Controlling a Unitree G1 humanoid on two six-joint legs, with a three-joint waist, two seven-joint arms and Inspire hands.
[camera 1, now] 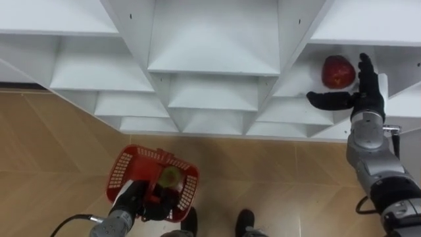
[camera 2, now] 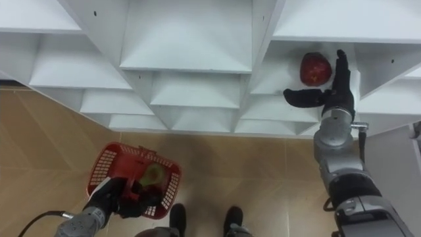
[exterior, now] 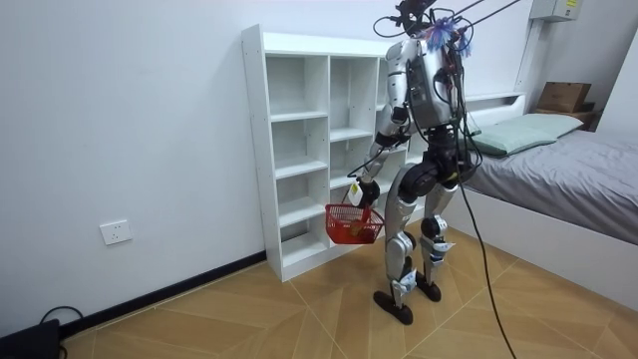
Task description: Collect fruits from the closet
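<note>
Low beside my legs, my left hand is curled round the handle of the red basket, which hangs over the wooden floor with a green fruit lying inside it. Further out, my right arm reaches up into the white closet, into a compartment of its right-hand column. There my right hand is spread open, fingers straight and pointing deeper into the shelf, thumb stretched out sideways toward my left. The red fruit sits on that shelf in the crook between the two, just above the thumb and just beside the fingers on their left side. I cannot tell whether the fingers touch it, but nothing has closed round it. The other compartments I can see hold nothing. From the room view I stand upright, close in front of the closet, the basket hanging by my thigh and a bed off to that view's right.
</note>
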